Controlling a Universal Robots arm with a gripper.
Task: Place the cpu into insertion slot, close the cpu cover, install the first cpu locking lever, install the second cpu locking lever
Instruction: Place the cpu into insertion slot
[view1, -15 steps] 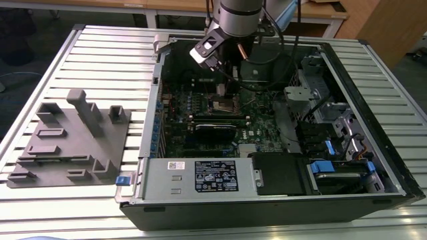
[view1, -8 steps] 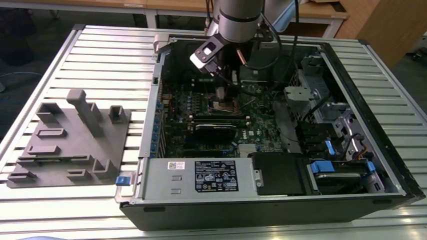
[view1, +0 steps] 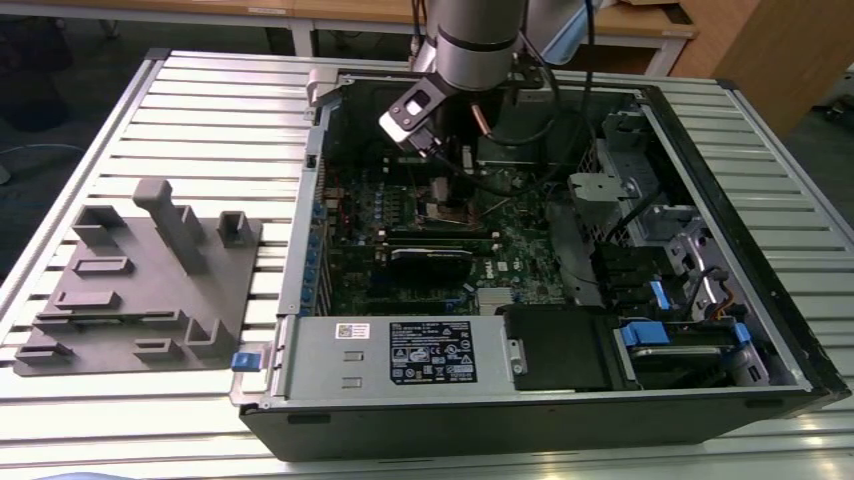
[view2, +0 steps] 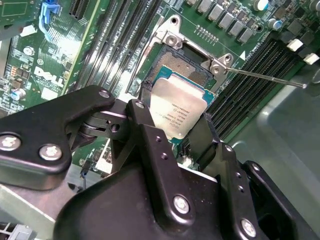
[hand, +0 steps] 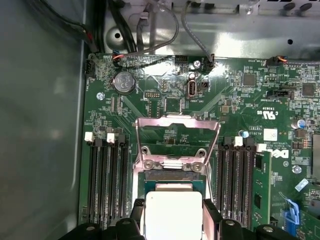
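Second wrist view: the gripper (view2: 175, 127) is holding the cpu (view2: 177, 102) by two opposite edges, metal top facing the camera.
Jaws: they are closing only as far as the chip's width, a black finger (view2: 142, 117) pressing on each side and nothing else between them.
Cpu position: it is hanging over the near part of the slot (view2: 182, 70), whose dark centre is showing beyond the chip's far edge.
Contact: the chip is probably floating just above the socket rather than resting in it, though the fingers are hiding its near edge.
First wrist view: the cover (hand: 177, 121) is standing open, swung back off the slot (hand: 172, 177), with the board (hand: 240, 100) showing through its cut-out.
Lever: one thin rod (view2: 265, 76) is sticking out sideways from the socket corner, unlatched.
Exterior view: the arm (view1: 474, 40) is reaching down into the open case (view1: 534, 420) over the middle of the board.
Step in hand: placing the cpu; cover and levers are waiting undone.
What the placing calls for: in my judgement, the chip needs centring over the socket, squaring with its rim and holding level, then a gentle descent before any release, since a tilted or offset chip could catch on the rim.
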